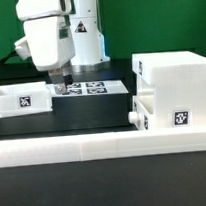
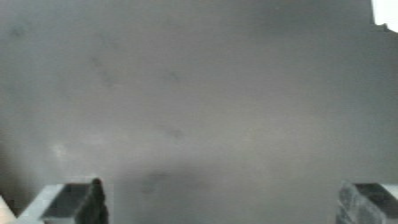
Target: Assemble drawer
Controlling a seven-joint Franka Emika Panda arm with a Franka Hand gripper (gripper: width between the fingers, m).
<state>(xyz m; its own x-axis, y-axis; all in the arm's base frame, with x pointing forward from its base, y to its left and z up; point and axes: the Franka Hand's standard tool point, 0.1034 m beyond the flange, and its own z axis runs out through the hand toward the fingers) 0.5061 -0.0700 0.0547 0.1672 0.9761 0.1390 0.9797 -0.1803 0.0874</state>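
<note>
Plainly, black-and-white tags (image 1: 179, 117) mark housing (image 1: 179, 80), tray (image 1: 12, 96) and marker board (image 1: 92, 89).

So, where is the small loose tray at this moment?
The tray sits on the table at the exterior view's left, close to the gripper, with the marker board beyond it.

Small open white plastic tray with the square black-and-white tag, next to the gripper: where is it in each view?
Exterior view: the small white tray sits on the dark table at the exterior view's left, right beside the gripper.
Wrist view: not identifiably in it; only bare table shows beyond the open gripper.
Shared landmark: the gripper's two fingertips over the table.
</note>
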